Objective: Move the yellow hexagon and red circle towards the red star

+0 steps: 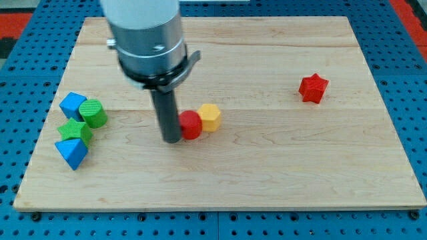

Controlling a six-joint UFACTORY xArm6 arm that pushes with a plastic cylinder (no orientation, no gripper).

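My tip [171,139] bare, grasping nothing, touches red circle [191,125] abutting yellow hexagon [210,117]; push rightward, slightly up, centred, toward red star [313,88]

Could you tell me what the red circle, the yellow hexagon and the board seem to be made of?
The red circle and yellow hexagon look like matte plastic, probably 3D-printed: solid colour, no gloss, and faint ridged texture like that on the green blocks. The board appears to be light unvarnished or satin wood, showing grain lines and plank seams.
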